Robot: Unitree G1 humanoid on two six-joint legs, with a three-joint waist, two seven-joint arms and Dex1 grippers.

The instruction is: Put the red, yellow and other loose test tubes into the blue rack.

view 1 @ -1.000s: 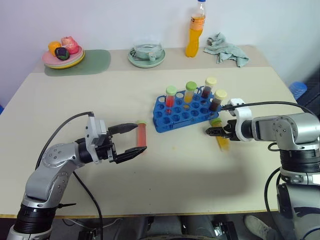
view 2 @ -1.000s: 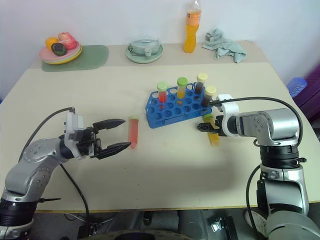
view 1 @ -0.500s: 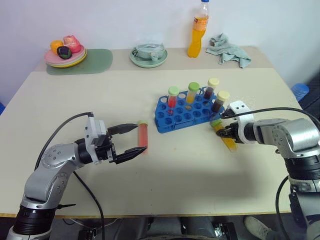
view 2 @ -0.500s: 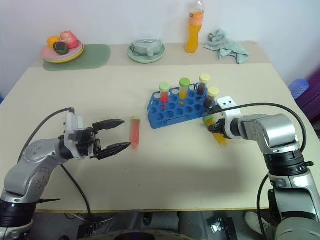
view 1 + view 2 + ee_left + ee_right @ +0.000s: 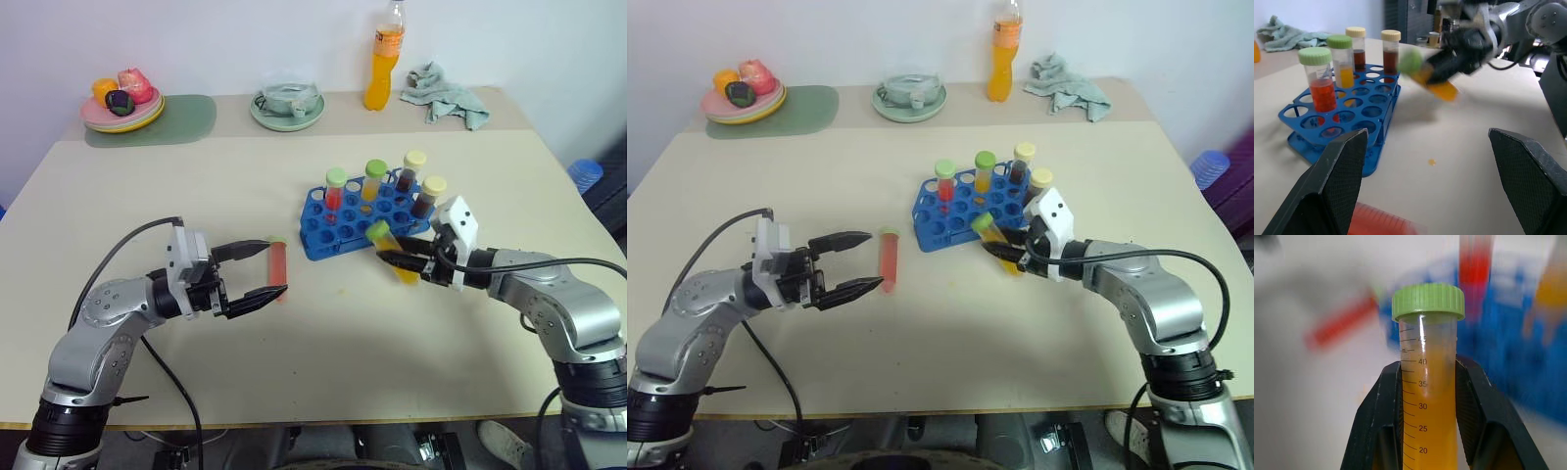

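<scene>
My right gripper (image 5: 400, 260) is shut on a yellow test tube (image 5: 394, 255) with a green cap, held tilted just above the table in front of the blue rack (image 5: 355, 225). In the right wrist view the yellow tube (image 5: 1427, 382) stands clamped between the black fingers (image 5: 1376, 416). The rack holds several capped tubes upright: red, yellow and dark ones. A red test tube (image 5: 278, 260) lies on the table left of the rack. My left gripper (image 5: 273, 269) hangs open and level, with its fingertips above the table near the red tube.
Along the far edge stand a plate of fruit (image 5: 122, 106) on a green mat (image 5: 181, 119), a bowl on a saucer (image 5: 287, 106), an orange drink bottle (image 5: 384, 59) and a crumpled cloth (image 5: 446, 94). A blue object (image 5: 585, 174) sits beyond the right table edge.
My right gripper closed on the yellow tube, lifted it off the table and carried it left to the rack's front, turning as it went. The left gripper stayed put.
</scene>
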